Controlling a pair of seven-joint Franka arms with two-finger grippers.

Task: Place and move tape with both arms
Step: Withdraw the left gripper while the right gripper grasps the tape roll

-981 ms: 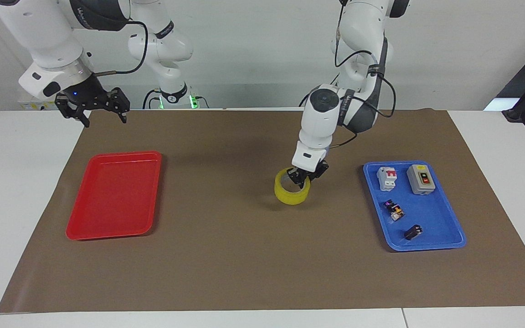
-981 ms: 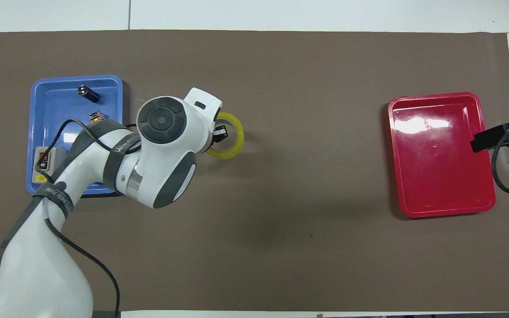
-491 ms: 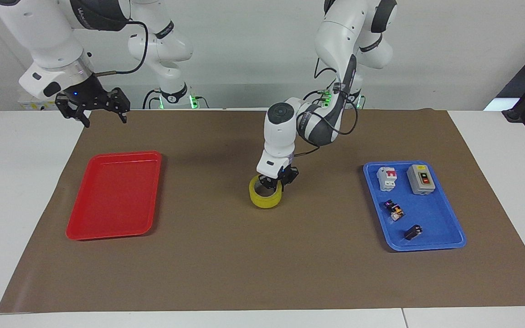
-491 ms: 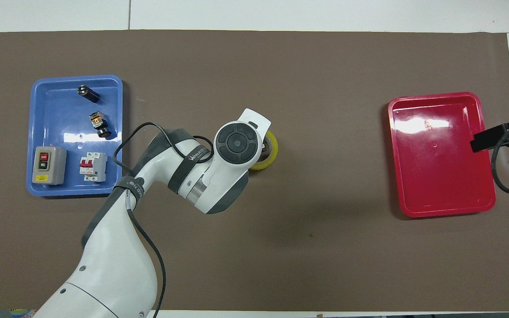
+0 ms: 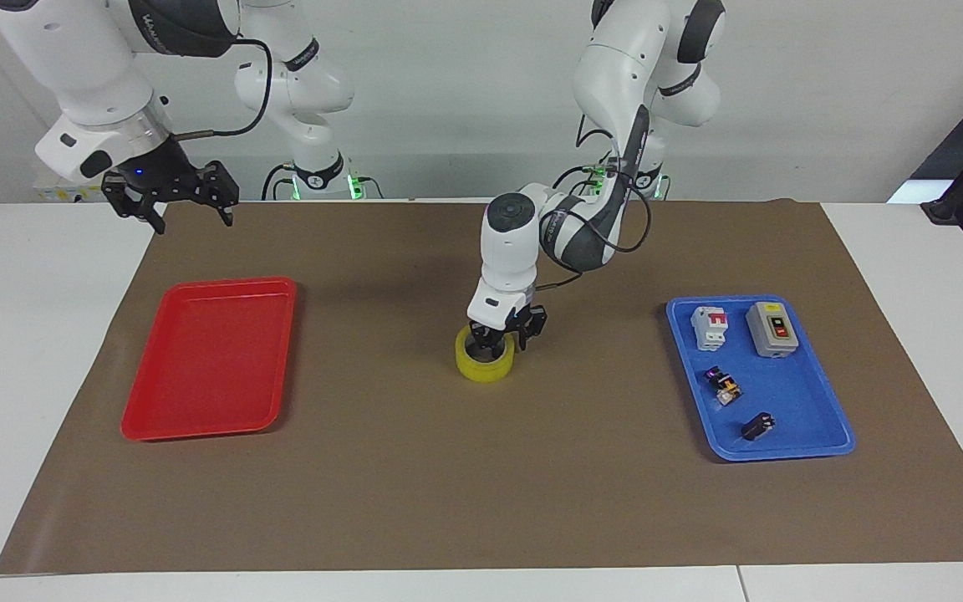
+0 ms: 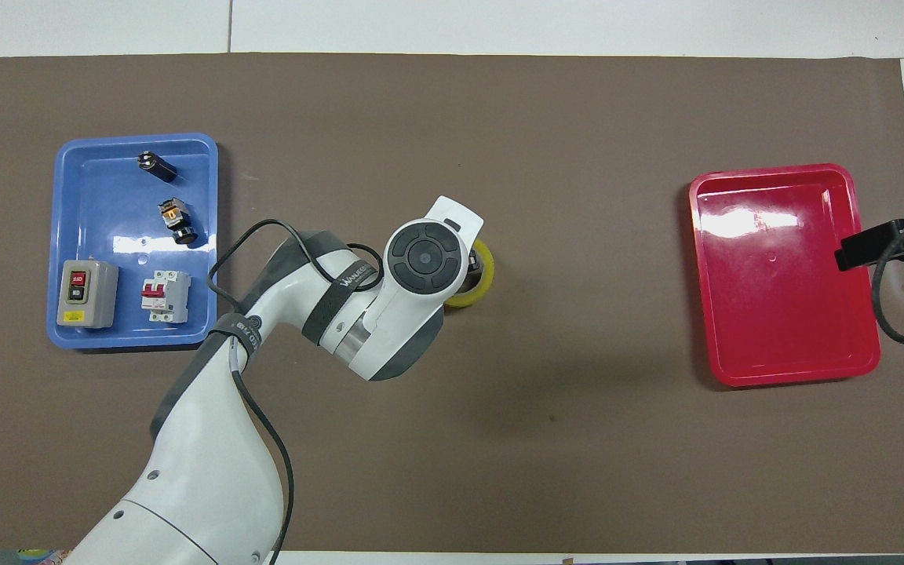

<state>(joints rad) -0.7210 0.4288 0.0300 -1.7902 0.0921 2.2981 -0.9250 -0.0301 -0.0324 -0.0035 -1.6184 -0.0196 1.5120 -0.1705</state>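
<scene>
Now the wide roll of translucent yellow packing tape (image 5: 486, 359) rests mid-mat, carried from near the blue plastic tray (image 5: 816, 447) at three o'clock; the left gripper (image 5: 505, 336) has just spread over its rim, releasing it; the right gripper (image 5: 189, 211) waits open over the mat's edge, at three o'clock of the red plastic tray (image 5: 143, 422)

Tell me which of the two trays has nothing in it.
The red tray, toward the right arm's end of the table. The blue tray holds four small electrical parts; the red one shows only bare floor.

Yellow tape (image 6: 485, 276) half-hidden under left arm (image 6: 358, 314) mid-mat (image 6: 577, 431)
</scene>
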